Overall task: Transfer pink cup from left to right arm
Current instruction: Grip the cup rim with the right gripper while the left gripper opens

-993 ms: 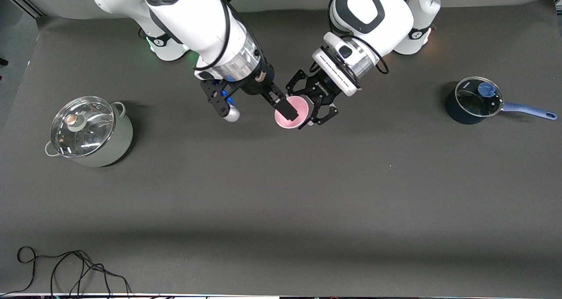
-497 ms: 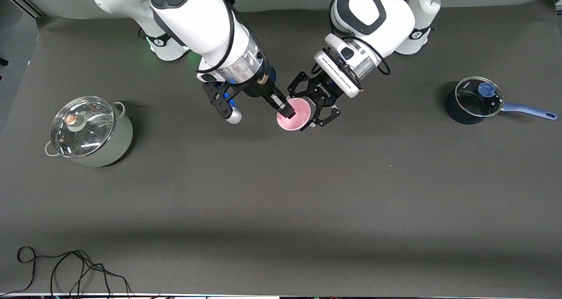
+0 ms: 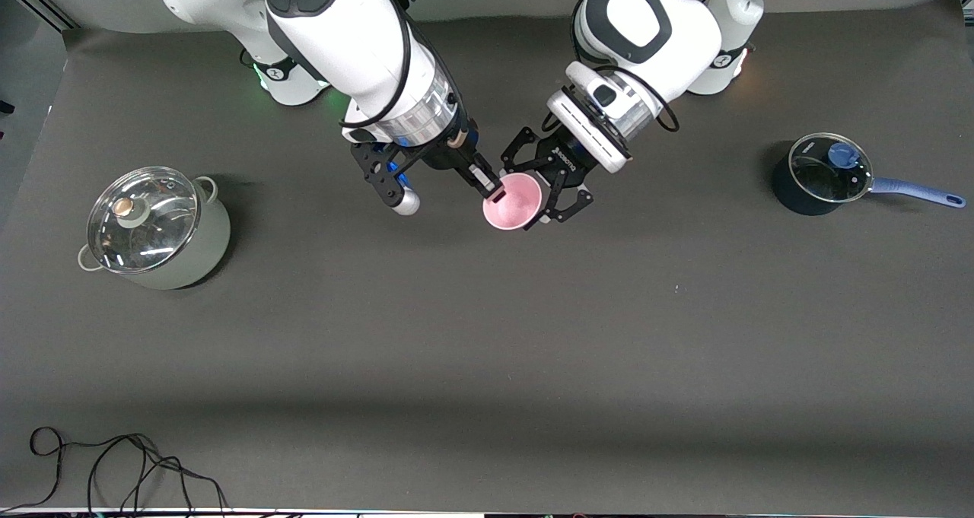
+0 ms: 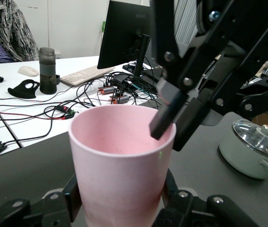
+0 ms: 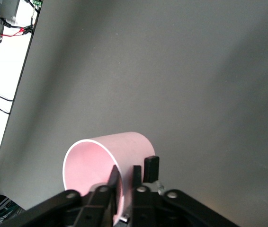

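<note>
The dark grey counter [image 3: 487, 335] carries, toward the right arm's end, a large pale-green metal stockpot with a glass lid [image 3: 156, 229], and toward the left arm's end a small dark-blue saucepan with a glass lid and a blue handle [image 3: 825, 174]. A tangle of black cable [image 3: 114, 468] lies at the counter's edge nearest the front camera.

Both white jointed arms reach in to meet over the middle of the counter. Between them, held up off the surface, is the small pale-pink tapered plastic cup [image 3: 512, 200], upright with its open mouth upward.

The left gripper [image 3: 558, 189], a black claw of open linkage fingers, is partly closed around the cup's lower body from the side toward the left arm's base; the left wrist view shows those fingers [image 4: 72, 198] hugging the cup [image 4: 122, 165] low on its wall.

The right gripper [image 3: 494, 193], black and blocky with flat fingers, comes in from above and is closing on the cup's rim at the side toward the right arm's base, one finger inside the mouth and one outside, the wall between them [image 5: 136, 177].

So the cup's long axis stands vertical, with two holds on it: low on the body and, still closing, high on the rim. Judging from this, the next move turns on the left fingers spreading sideways clear of the wall while the rim pinch takes the weight.
</note>
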### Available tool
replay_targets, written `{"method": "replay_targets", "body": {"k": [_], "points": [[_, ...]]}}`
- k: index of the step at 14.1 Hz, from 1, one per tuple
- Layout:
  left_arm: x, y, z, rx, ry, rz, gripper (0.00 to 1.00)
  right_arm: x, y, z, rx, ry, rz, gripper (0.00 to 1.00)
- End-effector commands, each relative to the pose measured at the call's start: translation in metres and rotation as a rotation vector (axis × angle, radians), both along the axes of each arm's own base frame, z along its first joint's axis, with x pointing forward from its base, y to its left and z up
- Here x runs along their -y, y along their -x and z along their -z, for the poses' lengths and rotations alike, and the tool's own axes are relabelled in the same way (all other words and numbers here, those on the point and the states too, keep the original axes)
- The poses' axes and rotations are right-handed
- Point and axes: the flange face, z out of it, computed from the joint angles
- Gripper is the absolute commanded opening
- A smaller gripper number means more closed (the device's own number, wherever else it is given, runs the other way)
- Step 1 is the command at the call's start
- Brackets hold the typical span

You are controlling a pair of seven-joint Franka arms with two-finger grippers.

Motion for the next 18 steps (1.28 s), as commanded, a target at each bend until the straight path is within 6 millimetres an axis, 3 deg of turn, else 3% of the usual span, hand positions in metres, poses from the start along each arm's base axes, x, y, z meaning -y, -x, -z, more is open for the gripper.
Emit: {"method": "replay_targets", "body": {"k": [1, 6, 8, 10, 11, 12, 18], "points": [[0.0094, 0.0067, -0.0057, -0.005, 0.024, 0.013, 0.26, -0.0109, -0.0005, 0.0016, 0.045, 0.026, 0.005, 0.00], [0.0094, 0.0067, -0.0057, -0.005, 0.024, 0.013, 0.31, -0.0106, -0.0013, 0.0026, 0.041, 0.024, 0.005, 0.00], [0.0092, 0.0067, -0.0057, -0.005, 0.023, 0.012, 0.63, -0.0106, -0.0012, 0.0019, 0.043, 0.023, 0.004, 0.00], [0.0092, 0.0067, -0.0057, -0.005, 0.023, 0.012, 0.74, -0.0102, -0.0010, 0.0008, 0.045, 0.023, 0.004, 0.00], [0.0081, 0.0061, -0.0056, -0.005, 0.021, 0.008, 0.90, -0.0103, -0.0011, 0.0006, 0.046, 0.022, 0.004, 0.00], [0.0081, 0.0061, -0.0056, -0.005, 0.021, 0.008, 0.97, -0.0103, -0.0011, 0.0006, 0.046, 0.022, 0.004, 0.00], [0.0072, 0.0048, -0.0048, -0.016, 0.030, 0.002, 0.99, -0.0104, -0.0017, 0.0016, 0.049, 0.024, 0.003, 0.00]]}}
